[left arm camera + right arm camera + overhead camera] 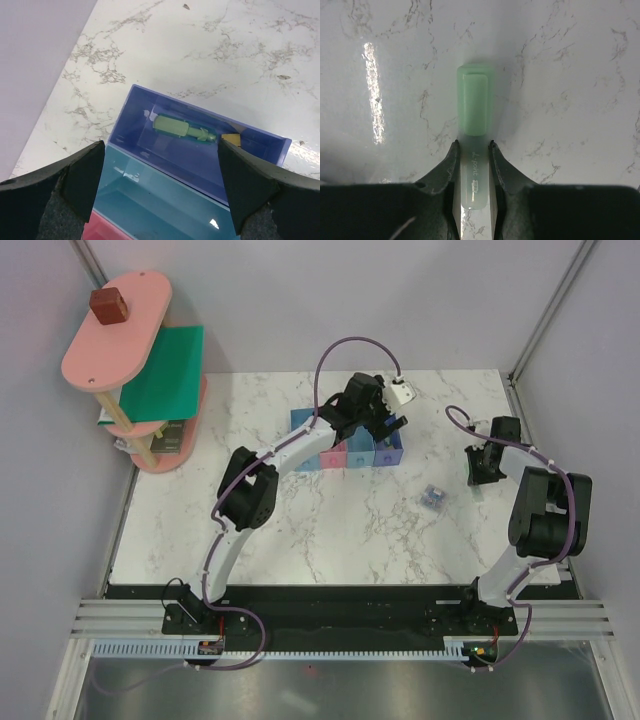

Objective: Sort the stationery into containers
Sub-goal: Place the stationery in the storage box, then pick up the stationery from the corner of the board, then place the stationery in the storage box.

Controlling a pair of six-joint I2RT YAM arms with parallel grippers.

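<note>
Pickup step: the mint-green pen [475, 100] is clamped by the right gripper [472, 150], well apart from the bins [300, 440]; the left gripper [160, 170] is spread wide above them. Next, a carry across is needed.

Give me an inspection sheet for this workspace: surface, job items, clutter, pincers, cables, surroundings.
Surface: white marble table, no spills seen.
Job's things: row of bins; green marker and tan block inside the purple-blue bin; mint-capped pen; small bundle loose on the table.
Clutter: brown cube atop the shelf.
Pincers: left pincer open above the purple-blue bin; right pincer shut on the mint-capped pen.
Cables: purple cables run along both arms in loose loops.
Surroundings: grey walls; pink tiered shelf at the back left, metal rail along the front edge.
</note>
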